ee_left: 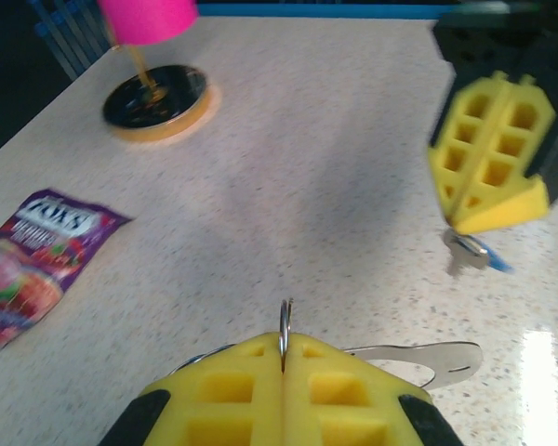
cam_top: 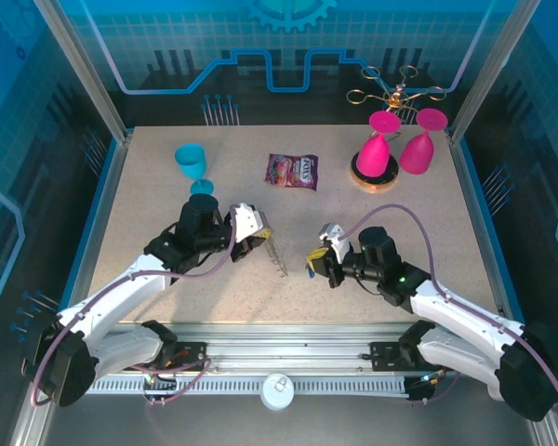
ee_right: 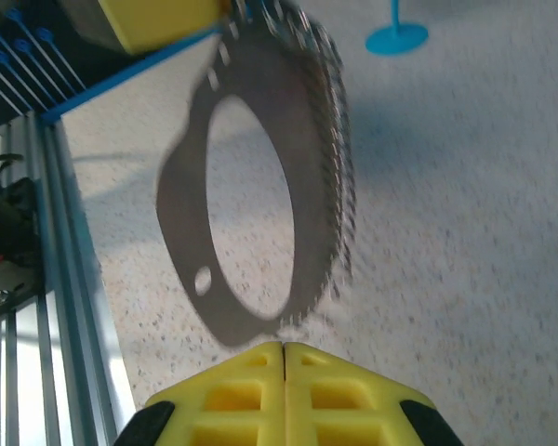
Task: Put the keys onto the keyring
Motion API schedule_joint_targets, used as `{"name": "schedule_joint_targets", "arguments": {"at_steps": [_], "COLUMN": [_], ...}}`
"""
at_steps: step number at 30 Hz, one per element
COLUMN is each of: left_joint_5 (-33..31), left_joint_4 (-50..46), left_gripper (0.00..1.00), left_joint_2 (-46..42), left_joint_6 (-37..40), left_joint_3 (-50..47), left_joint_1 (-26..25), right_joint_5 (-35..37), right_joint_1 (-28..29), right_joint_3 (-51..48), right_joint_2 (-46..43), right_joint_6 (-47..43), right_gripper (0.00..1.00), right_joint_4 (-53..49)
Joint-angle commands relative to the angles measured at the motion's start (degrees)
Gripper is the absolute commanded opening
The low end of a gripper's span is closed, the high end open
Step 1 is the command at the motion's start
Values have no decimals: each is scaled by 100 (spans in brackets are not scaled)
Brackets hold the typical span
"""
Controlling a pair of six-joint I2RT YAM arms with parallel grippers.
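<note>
The left gripper (ee_left: 284, 362) squeezes the keyring (ee_right: 181, 209), the right gripper (ee_right: 284, 367) pinches the blue key (ee_left: 471, 251), so next the key's hole must slide onto it.

The table (cam_top: 167, 232) has a pale, speckled, stone-look top, matte across most of it. In the left wrist view a bright patch of glare (ee_left: 539, 362) lies on it at 4 o'clock. A thin blue strip (cam_top: 91, 223) edges the table at 9 o'clock. At 6 o'clock a ribbed aluminium rail (cam_top: 288, 339) runs along the near edge. Slanted aluminium posts (cam_top: 79, 65) rise at 10 and 2 o'clock. Between them, at 12 o'clock, stands a blue back wall (cam_top: 214, 42) printed with a grid, circuit lines and a gear (cam_top: 288, 11). The darker blue side walls (cam_top: 28, 167) carry similar line patterns.
</note>
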Motion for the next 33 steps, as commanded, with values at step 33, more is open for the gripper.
{"name": "schedule_joint_targets", "arguments": {"at_steps": [33], "left_joint_5": [302], "left_joint_4": [919], "left_gripper": [0], "left_joint_2": [-91], "left_joint_6": [106], "left_joint_3": [-465], "left_joint_1": [-381], "right_joint_5": [-335], "right_joint_1": [490], "right_joint_3": [1232], "right_joint_2": [1065], "right_joint_6": [-524], "right_gripper": [0], "right_joint_4": [1031]}}
